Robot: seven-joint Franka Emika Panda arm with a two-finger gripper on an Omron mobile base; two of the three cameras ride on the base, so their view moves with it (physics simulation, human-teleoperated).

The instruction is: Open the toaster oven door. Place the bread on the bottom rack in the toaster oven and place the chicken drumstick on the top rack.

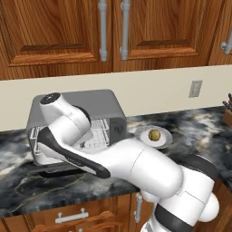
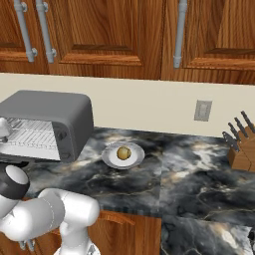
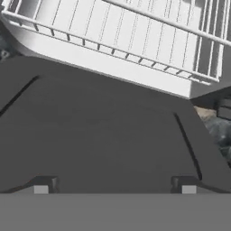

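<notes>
Directly under the gripper (image 3: 114, 189), jaws spread wide and empty, lies the lowered oven door (image 3: 103, 135). Bread (image 1: 154, 135) sits on a plate (image 1: 165, 141) on the bench, right of centre frame, beside the toaster oven (image 1: 90, 106)

Two base views look forward and down from behind, sharing the toaster oven (image 1: 77, 122) and counter (image 2: 189, 169). Hand view sits very close above the open door (image 3: 103, 131).

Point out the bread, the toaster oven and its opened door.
bread (image 2: 123, 152), right base view, top of the roll on the plate.
toaster oven (image 2: 55, 105), right base view, grey top.
toaster oven door (image 3: 103, 135), hand view, dark inner face.
</notes>
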